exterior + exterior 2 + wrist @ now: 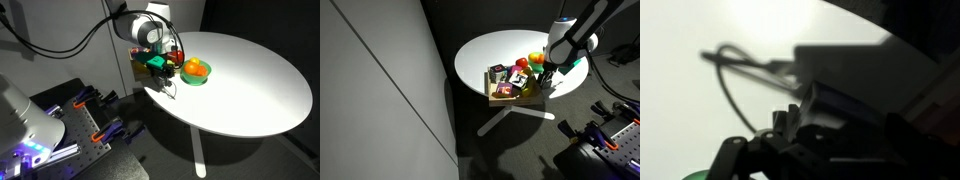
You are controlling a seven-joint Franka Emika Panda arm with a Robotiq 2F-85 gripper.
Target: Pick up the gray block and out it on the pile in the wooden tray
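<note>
The wooden tray sits at the edge of the round white table and holds a pile of coloured blocks; it also shows in an exterior view. My gripper hangs low over the table beside the tray's end nearest the green bowl, seen too in an exterior view. In the wrist view a grey slab-like shape, possibly the gray block, lies very close in front of the dark jaws. The picture is dark and blurred, so I cannot tell whether the fingers grip it.
A green bowl with orange and red fruit stands beside the tray, also seen in an exterior view. The white table stretches beyond it. A cable loops across the wrist view. Dark equipment stands on the floor.
</note>
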